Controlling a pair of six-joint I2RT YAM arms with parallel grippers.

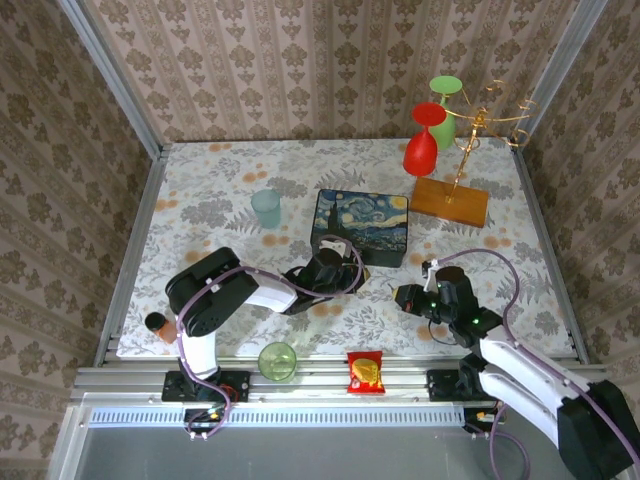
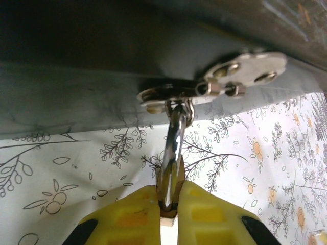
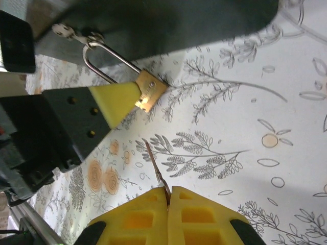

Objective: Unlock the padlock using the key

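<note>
The tiny brass padlock (image 3: 150, 91) hangs by its thin silvery shackle (image 2: 173, 138) from the metal hasp (image 2: 225, 81) on the front of the Starry Night box (image 1: 360, 225). My left gripper (image 2: 171, 206) is shut on the padlock's body, whose brass edge shows between the yellow pads. In the right wrist view, one left finger (image 3: 115, 99) covers part of that body. My right gripper (image 3: 168, 196) is shut on the key (image 3: 156, 171), its thin blade pointing up towards the padlock, a short way below it and not touching. From above, the right gripper (image 1: 398, 296) sits just right of the left gripper (image 1: 347, 268).
A pale blue cup (image 1: 266, 208) stands left of the box. A green cup (image 1: 277, 360) and a red-yellow snack packet (image 1: 366, 372) lie at the front edge. A wooden stand (image 1: 450, 200) with red and green glasses is at the back right. A brown object (image 1: 158, 323) sits front left.
</note>
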